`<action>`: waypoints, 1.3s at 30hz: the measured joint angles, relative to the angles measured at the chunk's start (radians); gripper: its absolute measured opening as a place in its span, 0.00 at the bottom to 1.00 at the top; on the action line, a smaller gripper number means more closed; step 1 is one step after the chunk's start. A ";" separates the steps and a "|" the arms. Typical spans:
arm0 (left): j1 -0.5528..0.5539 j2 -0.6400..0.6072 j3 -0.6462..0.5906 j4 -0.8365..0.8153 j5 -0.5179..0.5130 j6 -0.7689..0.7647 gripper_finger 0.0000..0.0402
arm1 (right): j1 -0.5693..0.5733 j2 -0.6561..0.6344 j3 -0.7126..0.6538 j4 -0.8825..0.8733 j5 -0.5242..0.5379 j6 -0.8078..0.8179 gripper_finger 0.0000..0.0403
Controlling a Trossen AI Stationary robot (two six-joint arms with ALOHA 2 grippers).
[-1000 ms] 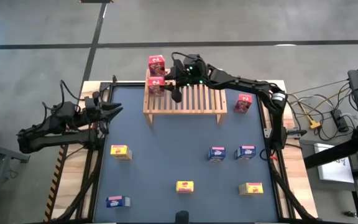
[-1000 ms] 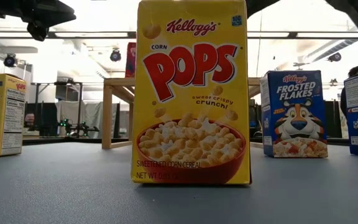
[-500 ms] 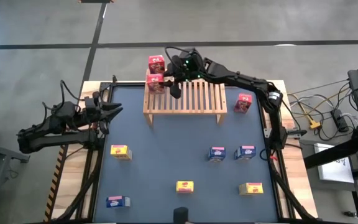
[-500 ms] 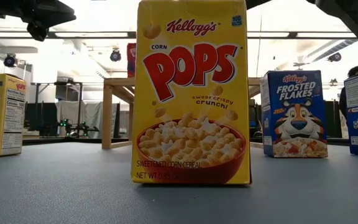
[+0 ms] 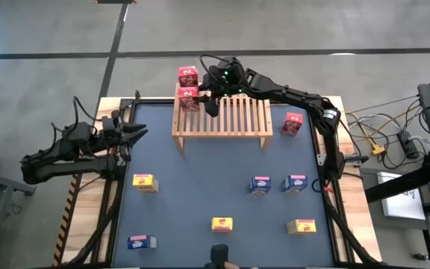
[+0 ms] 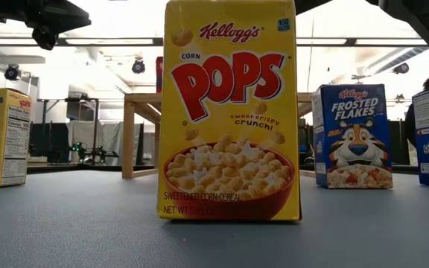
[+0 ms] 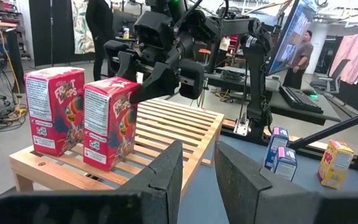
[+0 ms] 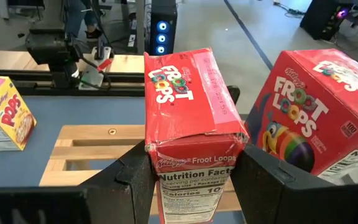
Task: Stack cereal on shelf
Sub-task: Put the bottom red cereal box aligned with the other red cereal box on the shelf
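Observation:
The wooden slatted shelf (image 5: pixel 221 116) stands at the table's far middle. Two red cereal boxes stand on its far left corner: one free (image 5: pixel 188 75) and one (image 5: pixel 189 97) that my right gripper (image 5: pixel 206 99) is shut on. A third red box (image 5: pixel 293 123) stands on the table right of the shelf. Three yellow boxes (image 5: pixel 144 181) (image 5: pixel 222 223) (image 5: pixel 301 226) and three blue boxes (image 5: pixel 260 184) (image 5: pixel 295 182) (image 5: pixel 141 242) stand on the table. My left gripper (image 5: pixel 136 131) waits nearly shut at the left edge. My right gripper pinches the red box between its two fingers (image 8: pixel 132 180), on two opposite upright faces (image 8: pixel 155 146) near the top. The fingers slant down from the table's right side. The box stands upright with its bottom on the slats (image 7: pixel 104 163), beside the other red box.
In the low view a yellow box (image 6: pixel 229 112) stands close in front and hides much of the shelf (image 6: pixel 141 104). Most of the slat top (image 5: pixel 237 116) right of the two red boxes is bare. People stand in the room beyond the table.
My right gripper has gone a little toward the table's far edge with the red box, nearer the other red box on the shelf's far left corner. It has stayed shut on the box.

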 joint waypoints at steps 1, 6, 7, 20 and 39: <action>0.000 0.000 0.000 0.000 0.000 0.000 0.19 | -0.001 0.000 0.000 0.003 0.000 0.000 0.42; 0.000 0.000 0.000 0.000 0.000 0.000 0.19 | -0.003 0.000 -0.001 0.007 0.000 0.013 0.42; 0.000 0.000 0.000 0.000 0.000 0.000 0.19 | -0.003 0.001 -0.001 0.007 0.000 0.014 0.42; 0.000 0.000 0.000 0.000 0.000 -0.004 0.19 | -0.003 0.008 -0.001 0.006 -0.008 0.056 0.42; 0.000 0.000 0.000 0.000 0.000 -0.004 0.19 | -0.003 0.005 -0.003 -0.010 -0.007 0.057 0.64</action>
